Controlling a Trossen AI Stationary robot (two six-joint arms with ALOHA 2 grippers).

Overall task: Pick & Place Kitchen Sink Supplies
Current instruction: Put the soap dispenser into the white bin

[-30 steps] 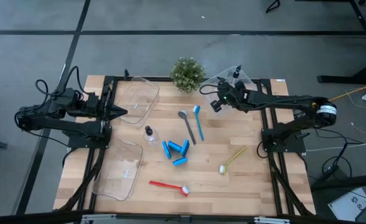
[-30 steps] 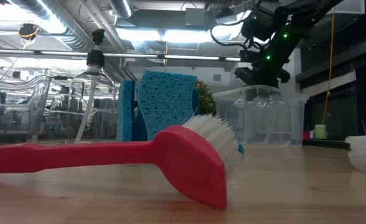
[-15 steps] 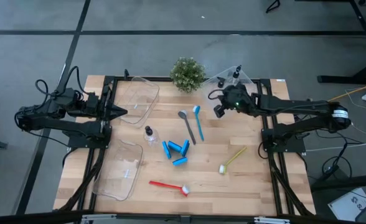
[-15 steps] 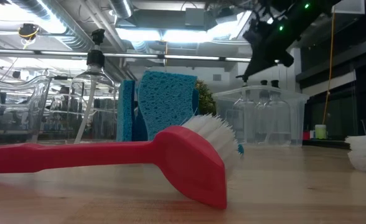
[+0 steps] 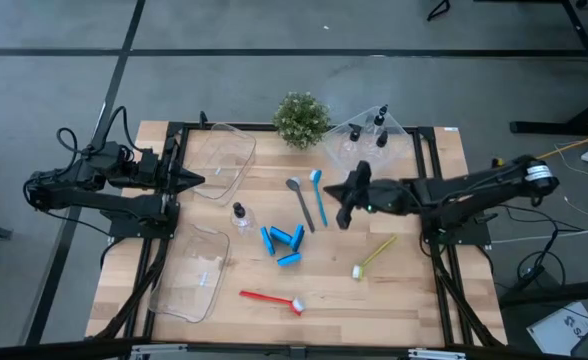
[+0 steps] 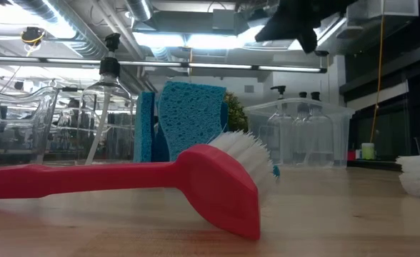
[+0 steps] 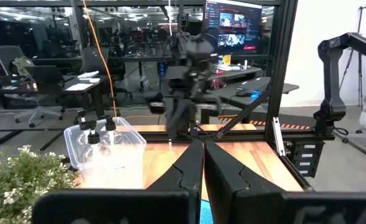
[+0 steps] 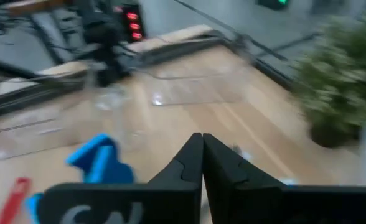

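Blue brush (image 5: 319,196) lies just beside the closed right tool (image 5: 342,217).

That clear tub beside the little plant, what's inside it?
The clear tub holds three small black-capped bottles. Its walls blur their lower parts, so whether anything else lies at the bottom cannot be told.

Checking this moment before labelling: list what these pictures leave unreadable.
- Right wrist view: motion blur smears the blue sponge pieces and potted plant.
- Low view: the red brush hides the table behind it; the right hand is cut by the top edge.
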